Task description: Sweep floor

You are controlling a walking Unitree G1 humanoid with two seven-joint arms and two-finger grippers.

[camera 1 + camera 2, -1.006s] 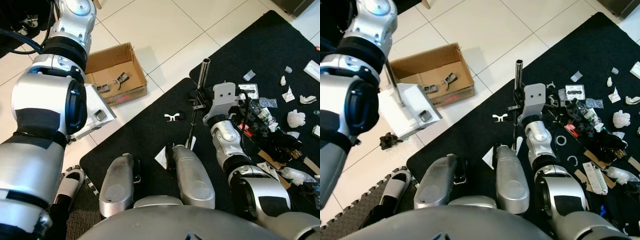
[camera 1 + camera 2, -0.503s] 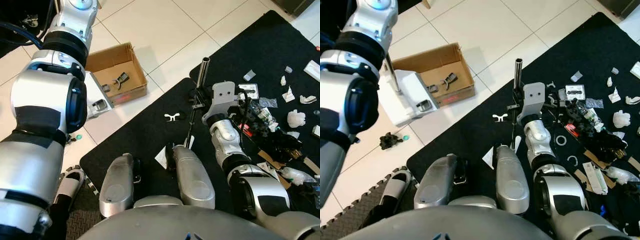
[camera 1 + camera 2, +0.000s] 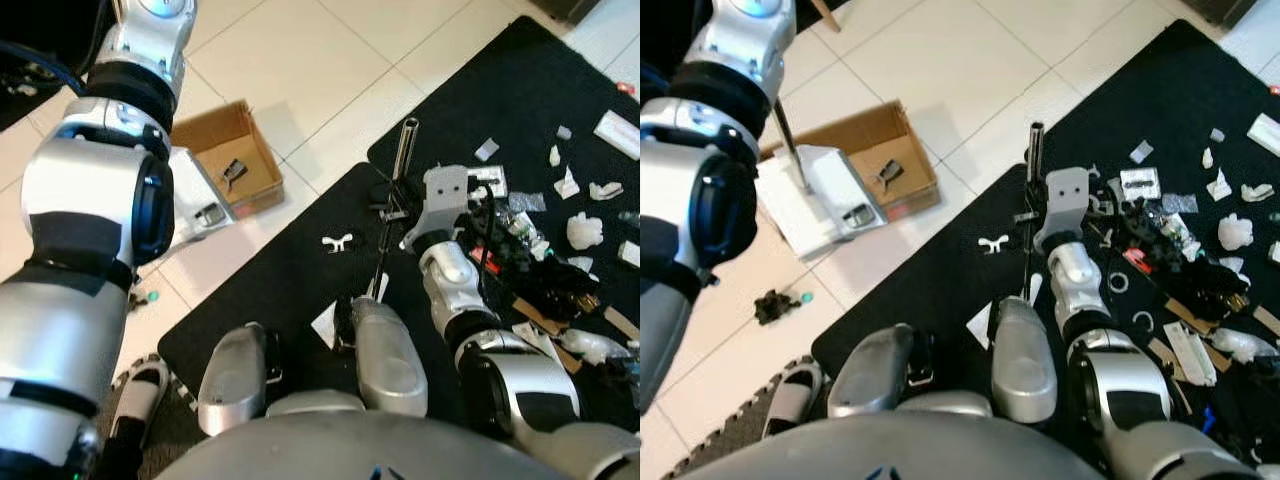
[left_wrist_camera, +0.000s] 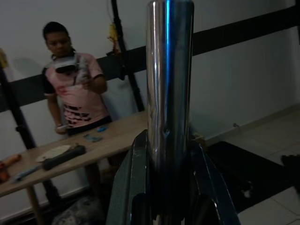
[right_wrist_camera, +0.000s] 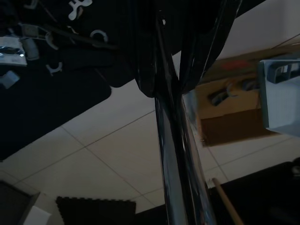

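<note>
The right gripper [image 5: 161, 70] pinches one broom handle [image 3: 404, 152], a metal tube that stands nearly upright over the black mat [image 3: 280, 270], its top rising just above the wrist and its lower part running down toward the robot's legs. In the right wrist view its two black fingers [image 5: 145, 56] press on either side of the shiny tube. The left gripper [image 4: 166, 187] clasps a second metal tube, the dustpan handle [image 4: 168, 84], with a finger tight on each side; this handle runs down from the raised left arm to one white dustpan [image 3: 820, 200] held above the pale tiles. Just beyond the dustpan, touching or nearly touching it, lies one open cardboard box [image 3: 875, 150] with a dark scrap or two inside. On the mat, between the two grippers and nearer the right one, lies one small white clip [image 3: 337, 241]. To the far side of the right gripper, a litter heap [image 3: 545, 250] spreads over the mat: many white paper wads, clear wrappers, rings and dark bits, too tangled to count. On the tiles below the dustpan sit one dark crumpled scrap [image 3: 770, 305] and one small green dot beside it. The left wrist view shows one person [image 4: 72, 89] in a pink shirt standing behind one wooden table [image 4: 117, 136].
</note>
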